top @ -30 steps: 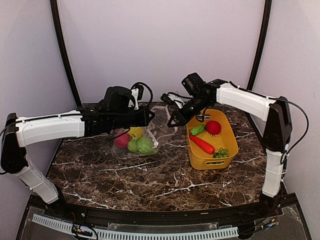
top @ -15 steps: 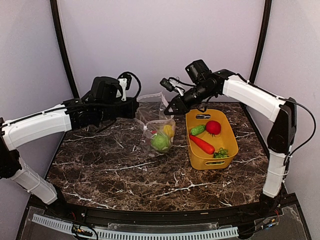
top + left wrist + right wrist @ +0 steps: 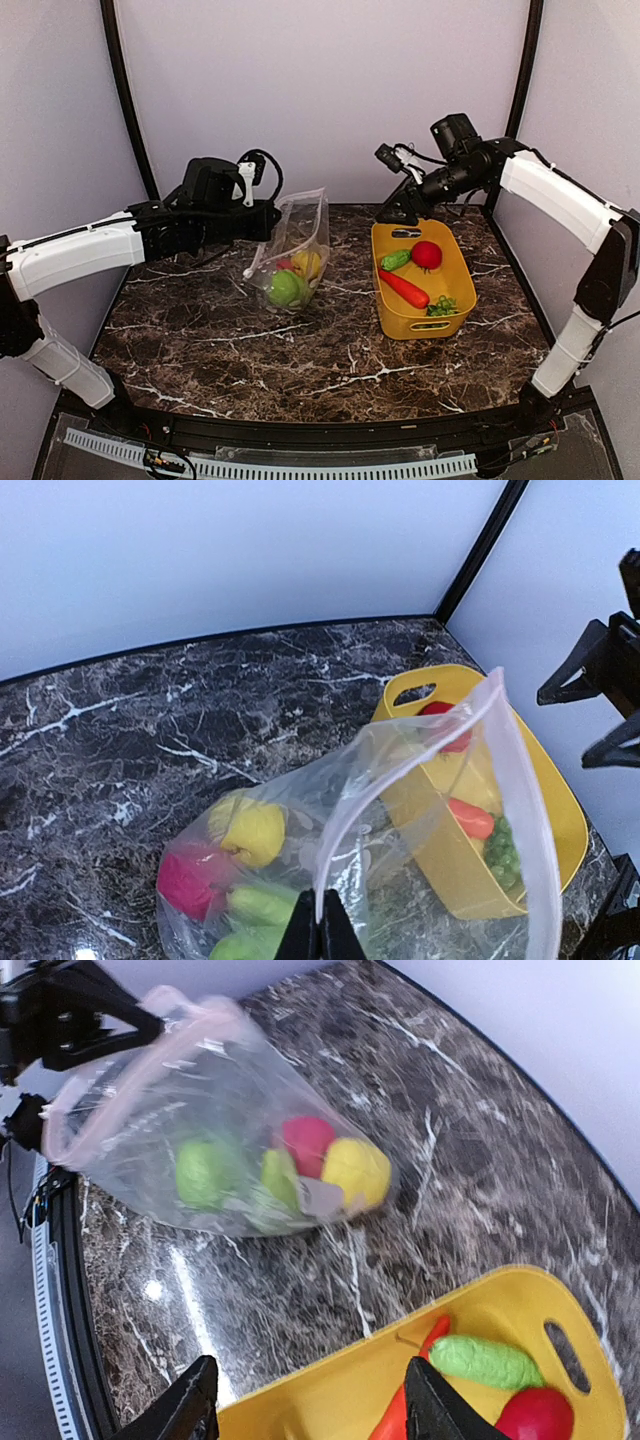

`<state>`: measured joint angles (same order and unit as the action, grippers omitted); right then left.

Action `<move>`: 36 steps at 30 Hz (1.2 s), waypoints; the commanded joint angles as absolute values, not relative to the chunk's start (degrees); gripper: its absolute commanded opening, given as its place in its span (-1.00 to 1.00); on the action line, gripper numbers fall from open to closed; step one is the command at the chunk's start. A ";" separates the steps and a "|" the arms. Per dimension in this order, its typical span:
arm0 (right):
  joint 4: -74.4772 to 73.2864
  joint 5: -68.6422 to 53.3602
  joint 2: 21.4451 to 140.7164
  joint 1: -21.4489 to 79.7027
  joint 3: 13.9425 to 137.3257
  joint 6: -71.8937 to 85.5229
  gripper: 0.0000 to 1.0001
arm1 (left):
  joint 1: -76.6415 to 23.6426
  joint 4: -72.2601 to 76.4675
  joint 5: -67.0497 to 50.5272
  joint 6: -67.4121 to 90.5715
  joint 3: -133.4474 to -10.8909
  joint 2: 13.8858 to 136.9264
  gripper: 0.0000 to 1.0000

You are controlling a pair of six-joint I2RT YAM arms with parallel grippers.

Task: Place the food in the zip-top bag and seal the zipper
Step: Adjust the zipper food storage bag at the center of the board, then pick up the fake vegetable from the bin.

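The zip-top bag [image 3: 298, 240] hangs from my left gripper [image 3: 266, 222], which is shut on the zipper [image 3: 385, 780] at the bag's mouth edge. The bag's bottom rests on the table. Inside lie food pieces: a yellow one [image 3: 252, 830], a red one [image 3: 190, 882] and green ones [image 3: 285, 288]. My right gripper [image 3: 396, 208] stands open with nothing in it, over the far left end of the yellow basket [image 3: 387, 312], apart from the bag. In the basket lie a red round piece [image 3: 427, 254], a cucumber [image 3: 485, 1360], a carrot [image 3: 403, 288] and grapes [image 3: 441, 305].
The basket stands right of the bag on the dark marble table [image 3: 300, 360]. A black frame and pale walls close the back and sides. From the left wrist view, the right arm's black fingers [image 3: 598, 675] show at the right edge.
My right gripper has let go of the bag's mouth, opened, and drawn back right to above the basket. The bag, held by the left gripper alone, has swung left.
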<state>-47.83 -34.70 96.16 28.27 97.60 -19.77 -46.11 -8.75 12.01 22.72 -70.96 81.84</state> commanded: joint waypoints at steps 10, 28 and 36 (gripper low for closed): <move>-45.91 -27.09 105.40 18.11 84.43 -35.86 -0.08 | -45.79 -6.41 6.14 26.74 -69.08 85.08 -0.99; -45.66 -25.29 116.39 18.28 84.08 -29.42 0.24 | -45.79 -6.54 8.60 28.09 -66.58 83.71 -0.98; -44.71 -23.69 117.66 18.71 83.97 -26.96 0.07 | -45.79 -6.75 8.78 28.84 -65.64 82.88 -0.98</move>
